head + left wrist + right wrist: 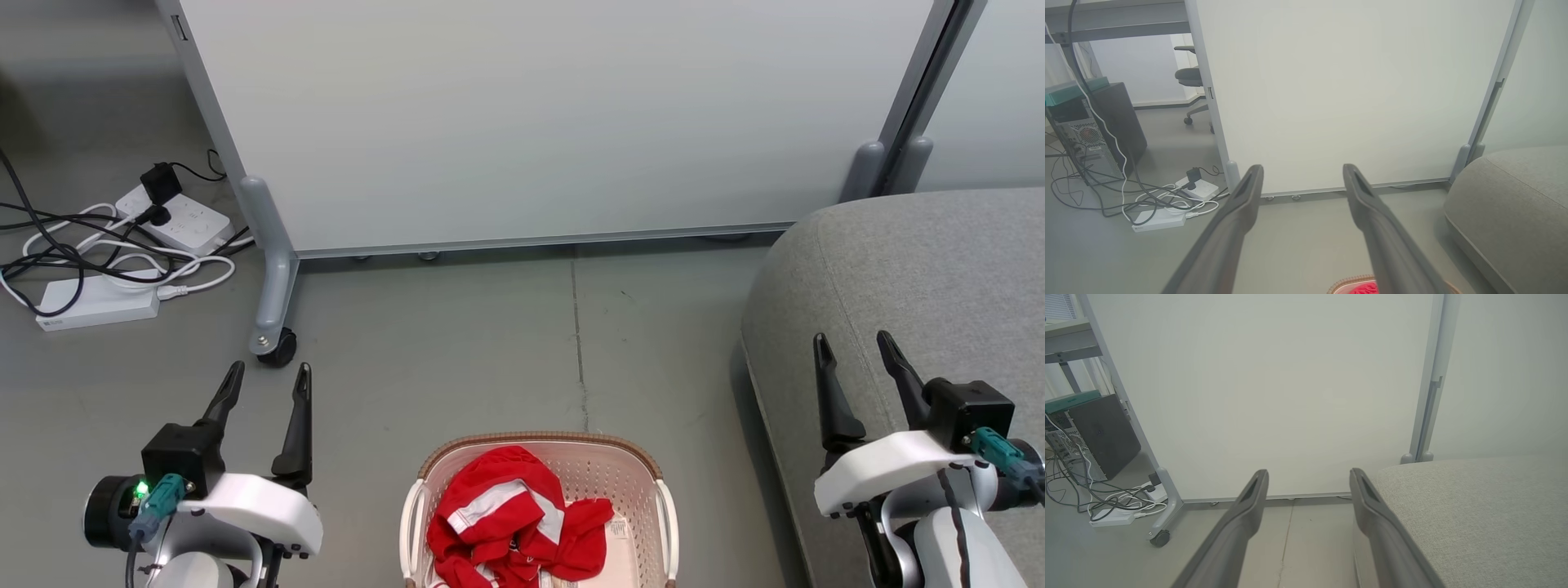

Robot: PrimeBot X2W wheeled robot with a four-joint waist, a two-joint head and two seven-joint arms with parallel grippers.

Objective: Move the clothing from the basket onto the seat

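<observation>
Left gripper (269,382) low at left, fingers spread wide, pointing forward, holding nothing. Right gripper (857,351) low at right, likewise spread, holding nothing.

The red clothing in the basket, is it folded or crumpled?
Crumpled. The red clothing lies in a loose heap inside the basket, its white panels twisted among uneven folds, not stacked flat.

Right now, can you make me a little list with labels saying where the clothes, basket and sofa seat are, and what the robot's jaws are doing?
clothing: red and white, crumpled inside the basket
basket: on the floor, in front of the robot
seat: grey, on the robot's right
left jaws: open, empty
right jaws: open, empty, by the seat
progress: clothing not yet on seat
</observation>
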